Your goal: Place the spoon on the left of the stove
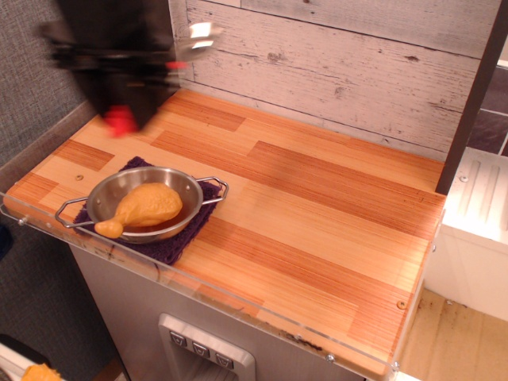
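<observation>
Gripper (121, 119) was motion-blurred above the stove's (333, 206) back-left corner, pinching the spoon (121, 121) by its red handle. The spoon hung off the wood, long axis unreadable in blur. Bare planks lay directly below, behind the pan (143, 205).
</observation>
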`<state>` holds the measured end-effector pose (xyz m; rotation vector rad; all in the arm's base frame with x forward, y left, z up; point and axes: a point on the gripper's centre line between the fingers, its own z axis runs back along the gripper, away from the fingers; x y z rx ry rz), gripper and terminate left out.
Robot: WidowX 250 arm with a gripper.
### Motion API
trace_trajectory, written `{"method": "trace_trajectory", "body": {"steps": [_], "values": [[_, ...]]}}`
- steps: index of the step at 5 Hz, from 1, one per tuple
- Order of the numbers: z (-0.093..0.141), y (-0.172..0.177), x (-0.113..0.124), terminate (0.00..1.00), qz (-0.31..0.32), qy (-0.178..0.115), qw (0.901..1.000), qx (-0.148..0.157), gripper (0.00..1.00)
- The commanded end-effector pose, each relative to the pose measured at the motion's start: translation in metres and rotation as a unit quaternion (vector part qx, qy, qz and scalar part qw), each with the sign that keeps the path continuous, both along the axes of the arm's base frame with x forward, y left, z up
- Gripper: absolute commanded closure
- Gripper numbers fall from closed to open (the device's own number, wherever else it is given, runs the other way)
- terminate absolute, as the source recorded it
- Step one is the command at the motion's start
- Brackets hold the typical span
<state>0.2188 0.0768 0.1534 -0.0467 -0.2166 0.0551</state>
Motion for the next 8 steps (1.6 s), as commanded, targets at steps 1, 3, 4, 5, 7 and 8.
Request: {"method": "trace_trajectory", "body": {"steps": [1,3,4,5,7,8], "values": [[-0.021,0.101,0.002,0.0,-0.044,0.016,0.9986,0.025,1.0],[-0.062,0.16,-0.006,0.0,0.008,0.036,0.9979,0.053,1.0],[-0.078,0.155,-0.005,0.0,0.023,0.048,0.9966,0.063,1.0],[-0.093,0.137,0.005,0.0,-0.012,0.068,0.9952,0.069,1.0],[-0.108,0.129,0.016,0.0,-0.036,0.069,0.9953,0.058,1.0],[-0.116,0.13,0.017,0.0,-0.032,0.081,0.9951,0.047,1.0]]}}
